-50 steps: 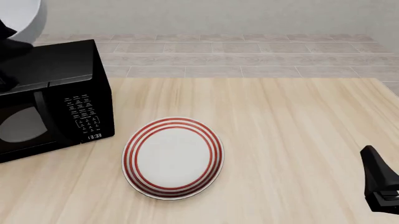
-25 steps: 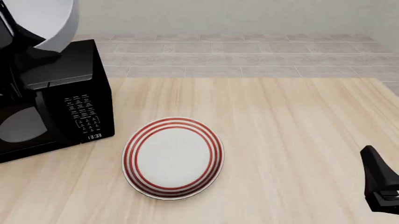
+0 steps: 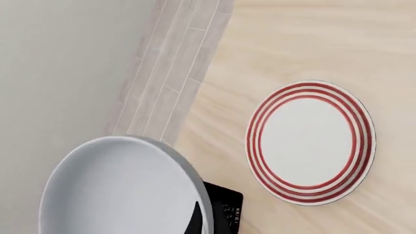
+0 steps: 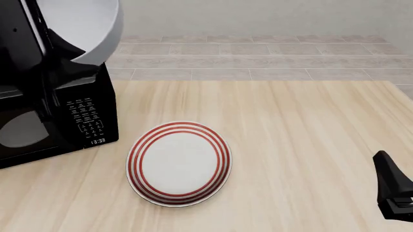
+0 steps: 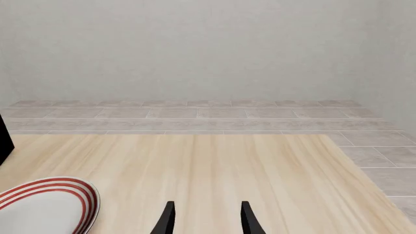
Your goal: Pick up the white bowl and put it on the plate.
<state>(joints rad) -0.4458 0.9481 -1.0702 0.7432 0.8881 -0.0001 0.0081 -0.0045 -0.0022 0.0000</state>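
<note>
The white bowl [image 4: 87, 21] hangs tilted in the air above the microwave's right end, at the far left of the front view. My left gripper [image 4: 53, 37] is shut on its rim. The left wrist view shows the bowl's pale inside [image 3: 117, 190] up close, with one dark finger [image 3: 194, 219] at its edge. The plate [image 4: 179, 163] with red rings lies flat on the table, lower and to the right of the bowl, and also appears as plate [image 3: 311, 141] and plate [image 5: 39, 204]. My right gripper [image 5: 206, 222] stands open with nothing between its fingers, at the front view's right edge [image 4: 393, 193].
A black microwave [image 4: 77, 116] stands on the table's left side, directly under the bowl and left of the plate. The wooden table [image 4: 310, 145] ends at a tiled floor strip and a pale wall behind.
The left arm has carried the bowl rightward from the top left corner, over the microwave toward the plate's side. The plate and right arm have not moved.
</note>
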